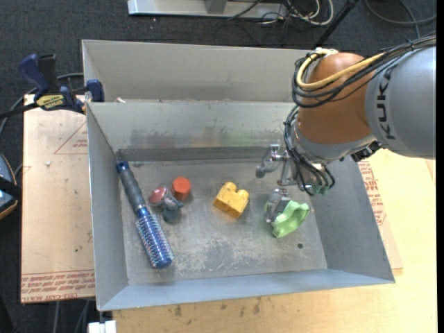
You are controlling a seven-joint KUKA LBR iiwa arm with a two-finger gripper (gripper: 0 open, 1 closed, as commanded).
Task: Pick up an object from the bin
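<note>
My gripper hangs below the arm's orange cover at the right side of the bin. It is low over a bright green, lumpy soft thing on the bin floor and meets that thing's left edge. A yellow block-shaped toy lies just to the left of the gripper, apart from it.
Further left lie a small red cylinder, a reddish-grey round thing and a dark grey lump. A blue-bristled brush with a dark handle lies along the bin's left wall. The arm covers the bin's upper right.
</note>
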